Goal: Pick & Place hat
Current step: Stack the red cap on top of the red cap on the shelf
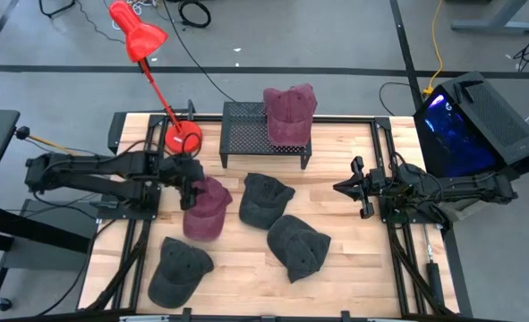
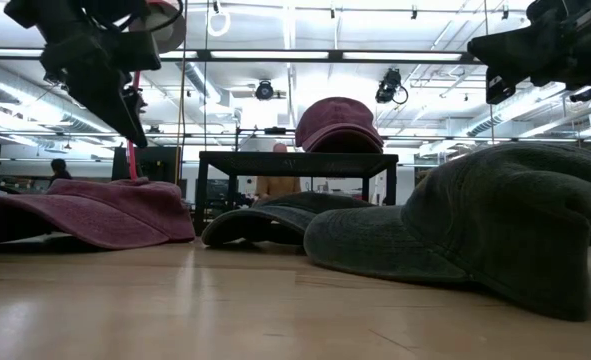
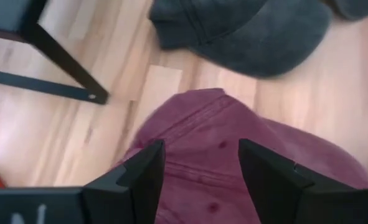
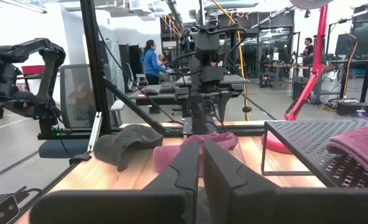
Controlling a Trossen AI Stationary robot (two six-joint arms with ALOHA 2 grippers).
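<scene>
A maroon hat (image 1: 206,210) lies flat on the wooden table, left of centre, also in the low view (image 2: 85,212). My left gripper (image 1: 190,188) hovers just above it, open, its fingers standing over the hat's crown (image 3: 233,143) in the left wrist view without touching. A second maroon hat (image 1: 288,112) sits on top of the black mesh rack (image 1: 246,134) at the table's far side. My right gripper (image 1: 345,188) waits above the table's right part, shut (image 4: 201,162).
Three dark grey hats lie on the table: one at centre (image 1: 264,199), one nearer (image 1: 298,246), one near the near left corner (image 1: 179,268). A red desk lamp stands with its base (image 1: 183,136) left of the rack.
</scene>
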